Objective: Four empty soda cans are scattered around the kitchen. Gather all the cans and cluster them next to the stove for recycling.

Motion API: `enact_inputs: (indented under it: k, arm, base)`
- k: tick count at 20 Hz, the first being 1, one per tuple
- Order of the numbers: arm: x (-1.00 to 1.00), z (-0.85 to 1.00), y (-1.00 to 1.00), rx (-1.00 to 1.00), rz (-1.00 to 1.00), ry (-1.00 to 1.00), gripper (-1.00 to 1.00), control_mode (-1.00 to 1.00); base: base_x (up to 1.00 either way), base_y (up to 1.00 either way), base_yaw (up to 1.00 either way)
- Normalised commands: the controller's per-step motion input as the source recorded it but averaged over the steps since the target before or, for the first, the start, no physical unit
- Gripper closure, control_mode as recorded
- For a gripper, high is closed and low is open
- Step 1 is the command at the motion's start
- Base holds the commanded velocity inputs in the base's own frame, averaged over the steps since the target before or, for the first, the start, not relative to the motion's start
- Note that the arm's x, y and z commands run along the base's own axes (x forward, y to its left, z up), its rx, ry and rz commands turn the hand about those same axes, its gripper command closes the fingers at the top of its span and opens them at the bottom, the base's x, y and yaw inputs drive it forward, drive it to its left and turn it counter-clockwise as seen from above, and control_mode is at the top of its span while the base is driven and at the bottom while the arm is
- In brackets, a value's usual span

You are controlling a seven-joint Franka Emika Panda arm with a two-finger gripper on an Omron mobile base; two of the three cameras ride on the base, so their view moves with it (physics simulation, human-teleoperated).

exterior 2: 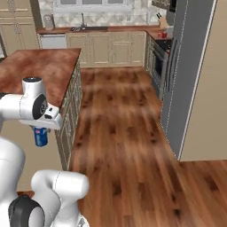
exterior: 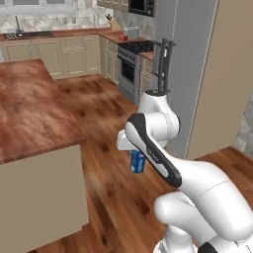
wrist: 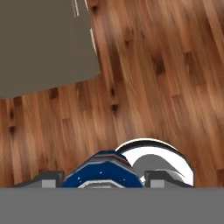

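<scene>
A blue soda can (exterior: 138, 163) hangs upright over the wooden floor, with my gripper (exterior: 135, 155) shut on it from above. From the other side, the same can (exterior 2: 41, 137) sits under the gripper (exterior 2: 41, 131) beside the island's end. In the hand view the can's blue top (wrist: 105, 171) lies between the two fingertips (wrist: 49, 179). The stove (exterior: 129, 63) stands far off along the right-hand wall, and also appears as the stove (exterior 2: 158, 62) past the fridge. A small red thing (exterior: 123, 36), too small to identify, sits on the counter just beyond it.
A wood-topped island (exterior: 34, 108) stands close on the left, its grey end panel (wrist: 43, 43) near the hand. A tall grey fridge (exterior: 188, 74) lines the right side. Open wooden floor (exterior 2: 119, 119) runs between them to the back cabinets and sink (exterior: 24, 33).
</scene>
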Motion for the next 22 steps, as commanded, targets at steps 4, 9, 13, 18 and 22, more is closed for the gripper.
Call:
enact_inputs:
  k: [4, 9, 13, 18, 22]
  arm:
    - [0.0, 0.0, 0.0, 0.0, 0.0, 0.0, 1.0, 1.0]
    - [0.0, 0.0, 0.0, 0.0, 0.0, 0.0, 1.0, 1.0]
    - [0.0, 0.0, 0.0, 0.0, 0.0, 0.0, 1.0, 1.0]
    - [0.0, 0.0, 0.0, 0.0, 0.0, 0.0, 1.0, 1.0]
    - [0.0, 0.0, 0.0, 0.0, 0.0, 0.0, 1.0, 1.0]
  base:
    - [1.0, -1.0, 0.0]
    - [1.0, -0.86, 0.03]
    - [1.0, -0.66, 0.09]
    - [1.0, -0.39, 0.13]
    - [1.0, -0.03, 0.2]
